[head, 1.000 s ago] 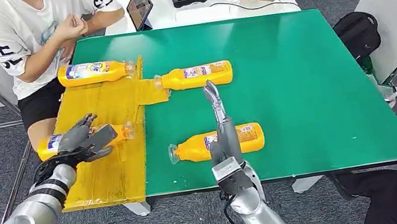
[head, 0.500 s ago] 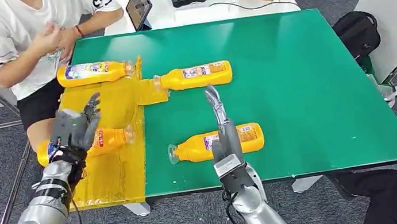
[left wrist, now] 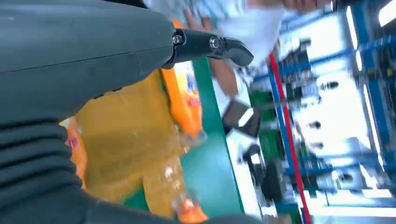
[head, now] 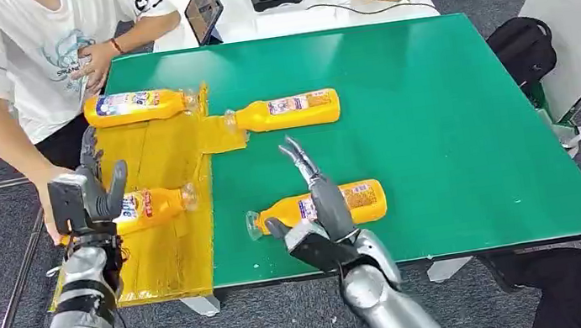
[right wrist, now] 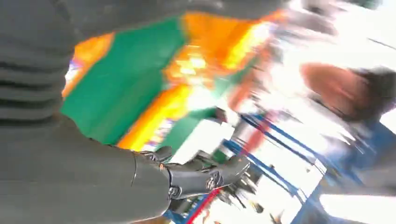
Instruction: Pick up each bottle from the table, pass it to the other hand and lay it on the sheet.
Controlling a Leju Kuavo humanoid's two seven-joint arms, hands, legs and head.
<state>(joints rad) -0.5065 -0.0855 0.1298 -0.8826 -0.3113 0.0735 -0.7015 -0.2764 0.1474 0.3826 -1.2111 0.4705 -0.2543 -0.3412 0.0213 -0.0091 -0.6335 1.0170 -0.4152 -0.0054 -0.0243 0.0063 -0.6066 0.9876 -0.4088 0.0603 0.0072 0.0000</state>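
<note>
Across the whole working area I log one green table (head: 433,111), with one yellow sheet (head: 165,231) spread over its left part, running from the far-left bottle to the near edge.

One person (head: 27,54) in a white T-shirt sits at the far left corner, one arm reaching down beside the table's left edge.

Bottle count: four orange bottles, all lying on their sides.
- Far-left bottle (head: 135,106): on the sheet at its far end, cap pointing right.
- Near-left bottle (head: 153,207): on the sheet, cap pointing right, partly hidden behind my left hand.
- Middle bottle (head: 284,111): body on bare green, cap end touching a flap of the sheet.
- Near bottle (head: 343,204): on bare green, well apart from the sheet, cap pointing left.

So two on the sheet, two off it.

Left hand (head: 92,198): raised over the sheet's left edge in front of the near-left bottle, fingers apart and upright, grasping nothing. The left wrist view agrees: a finger (left wrist: 210,45) is extended with sheet and bottles beyond it.

Right hand (head: 316,220): above the near bottle's middle, fingers spread and pointing far, thumb toward the cap side, released. I cannot tell whether it touches the bottle. Right wrist view is blurred.
</note>
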